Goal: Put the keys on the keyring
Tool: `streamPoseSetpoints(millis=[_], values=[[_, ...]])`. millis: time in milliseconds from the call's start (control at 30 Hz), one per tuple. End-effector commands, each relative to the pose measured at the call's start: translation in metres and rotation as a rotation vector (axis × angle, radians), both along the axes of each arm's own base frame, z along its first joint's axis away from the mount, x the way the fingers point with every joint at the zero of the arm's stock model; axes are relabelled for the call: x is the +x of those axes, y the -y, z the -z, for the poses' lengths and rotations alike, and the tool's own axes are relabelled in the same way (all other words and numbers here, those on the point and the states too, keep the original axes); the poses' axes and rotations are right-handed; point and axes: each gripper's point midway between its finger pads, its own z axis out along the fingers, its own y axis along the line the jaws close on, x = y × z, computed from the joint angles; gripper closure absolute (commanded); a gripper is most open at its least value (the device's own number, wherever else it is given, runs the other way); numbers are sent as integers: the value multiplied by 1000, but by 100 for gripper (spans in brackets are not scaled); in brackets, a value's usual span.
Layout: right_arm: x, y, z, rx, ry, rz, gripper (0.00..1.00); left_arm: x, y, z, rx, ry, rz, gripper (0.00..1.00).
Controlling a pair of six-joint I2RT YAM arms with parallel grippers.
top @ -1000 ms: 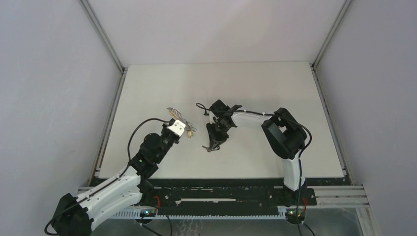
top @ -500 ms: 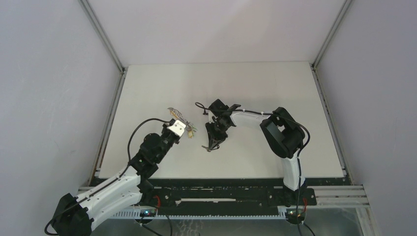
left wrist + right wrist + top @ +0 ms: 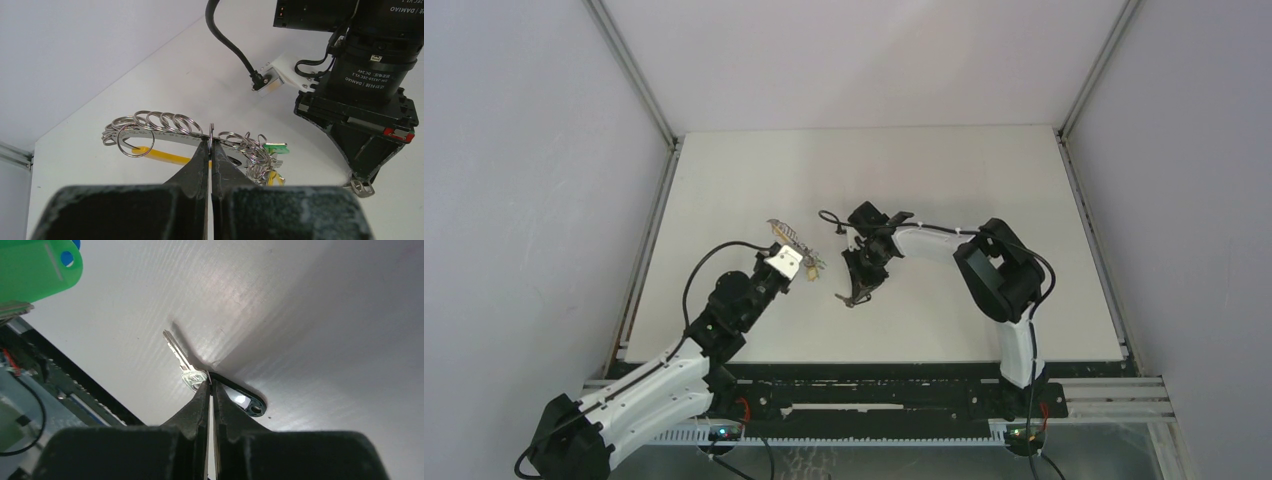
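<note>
The keyring point(image 3: 165, 131) is a curved silvery band strung with several wire rings, with a yellow band point(image 3: 160, 155) below and a green tag point(image 3: 276, 148) at its right end. My left gripper point(image 3: 211, 146) is shut on one thin ring of it and holds the keyring above the table point(image 3: 789, 236). The key point(image 3: 186, 365) has a short silver blade and a silver head, with a black tag attached. It lies low against the table, and my right gripper point(image 3: 210, 383) is shut on it where head meets tag. From above, the right gripper point(image 3: 856, 296) points down just right of the left gripper point(image 3: 810, 264).
The white table point(image 3: 944, 180) has metal rails along both sides and grey walls around it. The right arm's wrist and black cable point(image 3: 235, 50) hang close to the right of the keyring. The green tag point(image 3: 35, 267) shows at the right wrist view's upper left.
The right gripper's jaws have closed onto the key. The left arm and the keyring have stayed almost still.
</note>
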Motion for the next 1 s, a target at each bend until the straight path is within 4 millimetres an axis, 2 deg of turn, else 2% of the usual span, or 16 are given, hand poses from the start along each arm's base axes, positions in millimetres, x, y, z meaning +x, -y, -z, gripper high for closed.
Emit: streamPoseSetpoints(millis=[0, 100, 400, 633, 800, 967], values=[[23, 4, -41, -13, 258, -103, 100, -5, 8, -27, -82, 69, 56, 100], [29, 13, -68, -24, 411, -132, 100, -10, 14, -33, -98, 77, 95, 100], [32, 44, -118, -18, 765, -193, 100, -19, 40, -43, -88, 63, 245, 100], [25, 52, -168, 158, 1068, -282, 100, -37, 72, -47, -34, 58, 462, 100], [15, 55, -188, 248, 1198, -389, 100, -51, 90, -42, 12, 50, 609, 100], [0, 51, -195, 336, 1233, -523, 100, -61, 100, -36, 60, 40, 706, 100]])
